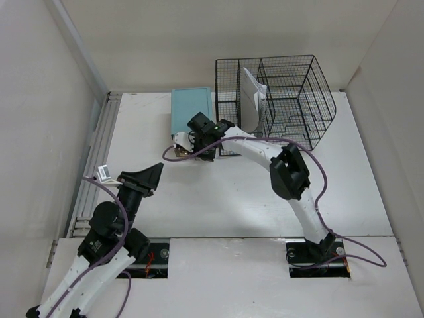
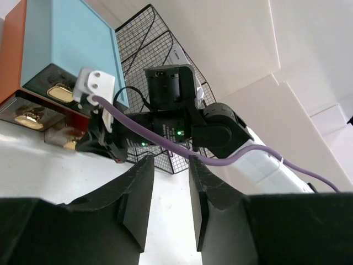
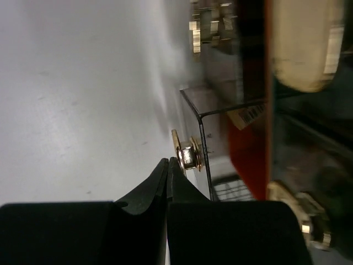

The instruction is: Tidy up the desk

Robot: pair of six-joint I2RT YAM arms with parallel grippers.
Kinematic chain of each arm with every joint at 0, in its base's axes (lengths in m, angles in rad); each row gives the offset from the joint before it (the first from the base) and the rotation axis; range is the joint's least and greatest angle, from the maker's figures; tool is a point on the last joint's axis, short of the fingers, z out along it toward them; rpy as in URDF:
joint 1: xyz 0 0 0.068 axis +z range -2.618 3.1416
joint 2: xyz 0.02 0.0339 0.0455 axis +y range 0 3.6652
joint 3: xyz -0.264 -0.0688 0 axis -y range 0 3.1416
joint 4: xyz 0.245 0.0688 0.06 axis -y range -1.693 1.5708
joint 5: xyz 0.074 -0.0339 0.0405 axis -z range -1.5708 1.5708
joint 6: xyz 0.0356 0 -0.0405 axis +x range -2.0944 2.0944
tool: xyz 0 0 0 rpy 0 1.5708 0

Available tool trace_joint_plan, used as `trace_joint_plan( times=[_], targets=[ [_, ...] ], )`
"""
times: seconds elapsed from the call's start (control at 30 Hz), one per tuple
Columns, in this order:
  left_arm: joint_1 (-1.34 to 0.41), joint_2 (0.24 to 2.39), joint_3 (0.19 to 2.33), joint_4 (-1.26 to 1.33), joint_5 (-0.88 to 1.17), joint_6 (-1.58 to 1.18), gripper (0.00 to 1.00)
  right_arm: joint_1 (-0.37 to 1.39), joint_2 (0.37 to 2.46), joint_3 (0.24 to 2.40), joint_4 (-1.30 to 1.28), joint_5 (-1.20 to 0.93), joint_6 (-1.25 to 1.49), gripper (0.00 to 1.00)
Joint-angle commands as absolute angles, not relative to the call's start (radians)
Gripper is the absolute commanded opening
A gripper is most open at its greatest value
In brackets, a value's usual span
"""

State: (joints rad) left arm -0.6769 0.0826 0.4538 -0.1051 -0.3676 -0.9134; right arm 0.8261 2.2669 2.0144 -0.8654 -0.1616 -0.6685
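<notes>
The right fingers, black and wedge-shaped, are pressing tip to tip with nothing between them, just beside the round brass knob of a clear plastic drawer. The left fingers are standing apart, empty. The smooth white table is lying flat beneath both.

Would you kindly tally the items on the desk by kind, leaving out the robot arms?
Teal drawer box: 1
Black wire-mesh rack: 1
White paper bundle standing in the rack: 1
Total on the desk: 3
</notes>
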Motion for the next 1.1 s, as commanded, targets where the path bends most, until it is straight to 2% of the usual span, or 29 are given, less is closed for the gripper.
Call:
trace_joint_plan(
  times=[0.0, 0.17, 0.33, 0.43, 0.47, 0.5, 0.57, 0.6, 0.63, 0.67, 0.73, 0.8, 0.83, 0.87, 0.9, 0.93, 0.97, 1.07],
  targets=[
    [-0.675, 0.061, 0.488, -0.084, -0.364, -0.896, 0.29, 0.83, 2.272, 1.996, -0.677, 0.079, -0.618, 0.0],
    [-0.675, 0.052, 0.479, -0.084, -0.364, -0.896, 0.39, 0.83, 2.292, 1.999, -0.609, 0.169, -0.607, 0.0],
    [-0.675, 0.043, 0.479, -0.094, -0.364, -0.896, 0.57, 0.83, 2.318, 1.999, -0.578, 0.236, -0.598, 0.0],
    [-0.675, 0.034, 0.479, -0.094, -0.364, -0.885, 0.63, 0.83, 2.264, 1.97, -0.664, 0.048, -0.67, 0.0],
    [-0.675, 0.034, 0.488, -0.094, -0.364, -0.885, 0.69, 0.83, 2.205, 1.953, -0.69, -0.03, -0.693, 0.0],
    [-0.675, 0.034, 0.488, -0.094, -0.364, -0.873, 0.72, 0.83, 2.172, 1.941, -0.722, -0.196, -0.724, 0.01],
    [-0.675, 0.043, 0.488, -0.094, -0.353, -0.857, 0.78, 0.83, 2.082, 1.921, -0.819, -0.326, -0.776, 0.25],
    [-0.675, 0.057, 0.497, -0.094, -0.353, -0.842, 0.86, 0.83, 2.048, 1.921, -0.837, -0.401, -0.788, 0.42],
    [-0.675, 0.067, 0.497, -0.081, -0.353, -0.822, 0.89, 0.841, 2.016, 1.907, -0.863, -0.428, -0.788, 0.6],
    [-0.675, 0.08, 0.511, -0.081, -0.353, -0.81, 0.9, 0.841, 1.985, 1.89, -0.864, -0.439, -0.798, 0.71],
    [-0.675, 0.126, 0.535, -0.052, -0.353, -0.786, 0.92, 0.841, 1.907, 1.881, -0.85, -0.449, -0.798, 0.81],
    [-0.675, 0.165, 0.545, -0.04, -0.353, -0.761, 0.92, 0.841, 1.894, 1.871, -0.841, -0.449, -0.773, 0.81],
    [-0.675, 0.176, 0.558, -0.025, -0.353, -0.761, 0.92, 0.841, 1.911, 1.871, -0.841, -0.449, -0.762, 0.77],
    [-0.675, 0.186, 0.571, -0.025, -0.344, -0.752, 0.92, 0.841, 1.931, 1.881, -0.832, -0.449, -0.75, 0.7],
    [-0.675, 0.186, 0.571, -0.015, -0.344, -0.752, 0.92, 0.841, 1.959, 1.908, -0.831, -0.463, -0.729, 0.35],
    [-0.675, 0.195, 0.58, -0.015, -0.344, -0.752, 0.92, 0.841, 2.024, 1.926, -0.831, -0.475, -0.716, 0.08],
    [-0.675, 0.195, 0.58, -0.015, -0.344, -0.752, 0.92, 0.841, 2.06, 1.951, -0.848, -0.485, -0.716, 0.0],
    [-0.675, 0.175, 0.589, -0.035, -0.344, -0.752, 0.9, 0.851, 2.184, 2.04, -0.857, -0.496, -0.692, 0.0]
  ],
)
